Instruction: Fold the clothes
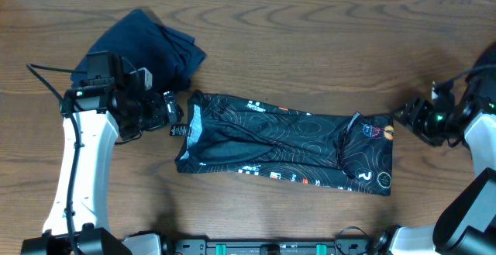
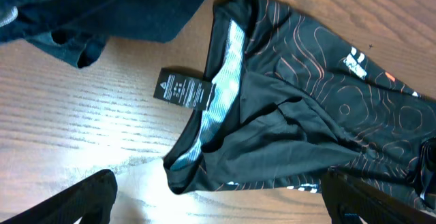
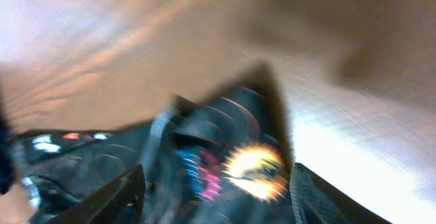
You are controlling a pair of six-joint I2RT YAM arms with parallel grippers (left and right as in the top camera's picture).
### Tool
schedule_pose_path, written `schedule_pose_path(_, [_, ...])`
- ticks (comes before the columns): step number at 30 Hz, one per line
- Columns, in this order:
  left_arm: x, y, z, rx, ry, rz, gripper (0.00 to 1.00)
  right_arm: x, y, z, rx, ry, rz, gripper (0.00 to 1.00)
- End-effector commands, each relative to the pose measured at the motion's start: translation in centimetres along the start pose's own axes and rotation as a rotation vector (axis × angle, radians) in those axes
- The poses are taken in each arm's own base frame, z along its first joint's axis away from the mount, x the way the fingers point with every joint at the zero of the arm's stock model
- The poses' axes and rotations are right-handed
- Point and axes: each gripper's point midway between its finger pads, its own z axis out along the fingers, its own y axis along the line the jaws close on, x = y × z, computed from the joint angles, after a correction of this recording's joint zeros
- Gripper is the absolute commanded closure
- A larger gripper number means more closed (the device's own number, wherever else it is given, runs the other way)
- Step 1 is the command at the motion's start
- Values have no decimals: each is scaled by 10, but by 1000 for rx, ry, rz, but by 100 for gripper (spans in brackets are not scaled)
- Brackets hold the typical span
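Left gripper (image 2: pixel 218 207) spread wide and empty beside the black jersey (image 2: pixel 306 115) collar; right gripper (image 3: pixel 212 203) parted, gripping nothing, at its logo end.

A brown wooden table (image 1: pixel 310 46) with bold grain fills the overhead view. Across its centre lies a black jersey (image 1: pixel 287 143) with thin orange contour lines, folded into a long band running left to right. Its black label (image 1: pixel 179 131) lies flat on the wood at the left end. A crumpled dark blue garment (image 1: pixel 151 46) lies at upper left, just beside that end.
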Motion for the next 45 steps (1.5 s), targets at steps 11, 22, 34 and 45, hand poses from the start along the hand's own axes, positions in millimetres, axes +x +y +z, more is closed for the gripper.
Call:
schedule_pose_path(11, [2, -3, -6, 5, 4, 37, 2, 78, -54, 45, 136, 127, 0, 30])
schedule_pose_path(22, [3, -3, -6, 5, 6, 36, 2, 94, -38, 60, -8, 117, -54, 62])
schedule_pose_path(34, [5, -3, -6, 4, 15, 33, 2, 116, -83, 51, 269, 193, 69, 53])
schedule_pose_path(45, [5, -3, -6, 4, 15, 33, 1, 129, -81, 58, 234, 209, 52, 59])
